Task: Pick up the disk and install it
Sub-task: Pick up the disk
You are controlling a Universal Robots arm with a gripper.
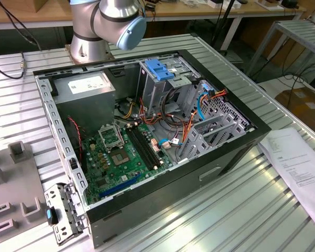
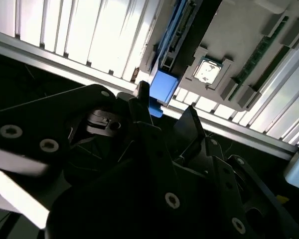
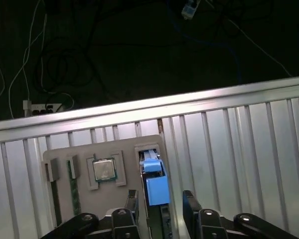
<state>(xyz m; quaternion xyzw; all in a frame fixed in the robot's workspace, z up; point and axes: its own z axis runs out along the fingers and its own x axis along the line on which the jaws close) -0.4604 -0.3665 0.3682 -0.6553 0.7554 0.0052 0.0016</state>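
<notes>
Gripper: in the first wrist view the black gripper is spread, with one finger on each side of the disk. A sliver of gap shows on both sides, so it is pinching nothing.
Disk: the flat grey metal hard drive edged by a bright blue plastic carrier frame stands on edge in a slot of the pale grey plastic fixture tray, between the gripper's fingers.
Tray neighbours: a square silver processor chip sits in the recess just beside the disk's slot. A narrow green memory stick lies beyond it.
Desk: the tray rests on the ribbed aluminium desk.
Case: in the exterior view the open black computer case lies at the middle of the desk, with the arm's grey base at about eleven o'clock from it.
Cage: the tall grey metal drive cage with a blue plastic tab stands at about one o'clock inside the case.
Done: by my judgement, only the approach, with the gripper lined up astride the disk.
Left: the grasp, the lift out of the slot and the whole installation.
</notes>
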